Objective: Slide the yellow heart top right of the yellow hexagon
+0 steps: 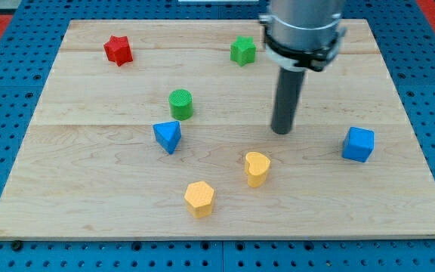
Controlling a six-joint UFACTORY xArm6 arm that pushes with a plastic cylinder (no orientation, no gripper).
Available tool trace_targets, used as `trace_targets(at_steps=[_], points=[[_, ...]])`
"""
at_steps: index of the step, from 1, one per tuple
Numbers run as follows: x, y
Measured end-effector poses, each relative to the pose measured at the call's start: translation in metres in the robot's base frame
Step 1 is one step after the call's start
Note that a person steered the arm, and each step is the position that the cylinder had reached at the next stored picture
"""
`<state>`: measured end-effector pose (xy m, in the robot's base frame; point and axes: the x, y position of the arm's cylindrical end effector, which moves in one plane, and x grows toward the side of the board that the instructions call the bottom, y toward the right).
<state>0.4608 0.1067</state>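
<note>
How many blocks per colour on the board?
Red: 1, star
Green: 2, star, cylinder
Blue: 2, triangle, cube
Yellow: 2, heart, hexagon
Total: 7

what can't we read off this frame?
- Arm above the rod's collar: cut off by the view's top edge.
- My tip: whether it touches the board can't be told; it sits apart from the yellow heart, toward the view's top right.
- Undersides of the yellow heart and yellow hexagon: hidden.
</note>
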Motion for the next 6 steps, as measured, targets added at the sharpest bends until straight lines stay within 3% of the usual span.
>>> trace_targets(at_steps=[2, 3, 6], points=[[0.051, -0.027], [0.058, -0.064], [0.059, -0.098]])
